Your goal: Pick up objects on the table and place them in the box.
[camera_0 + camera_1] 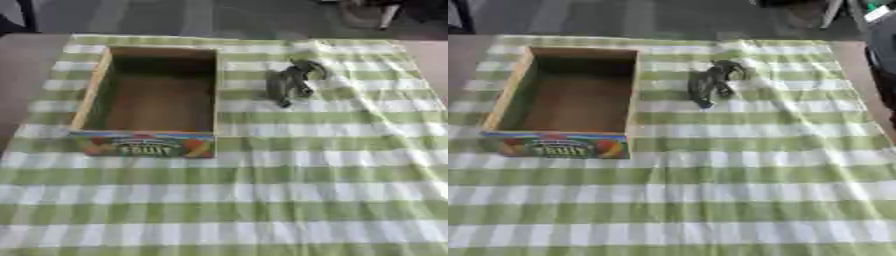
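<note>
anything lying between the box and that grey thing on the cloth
Nothing: in the left eye view only bare green-and-white checked cloth lies between the box and the grey object to its right.

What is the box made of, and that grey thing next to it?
The box looks like cardboard: tan, matte walls, with a colourful printed label on the front. The grey thing could be plastic or rubber; it looks dull grey-green and curvy, but its material is hard to tell.
</note>
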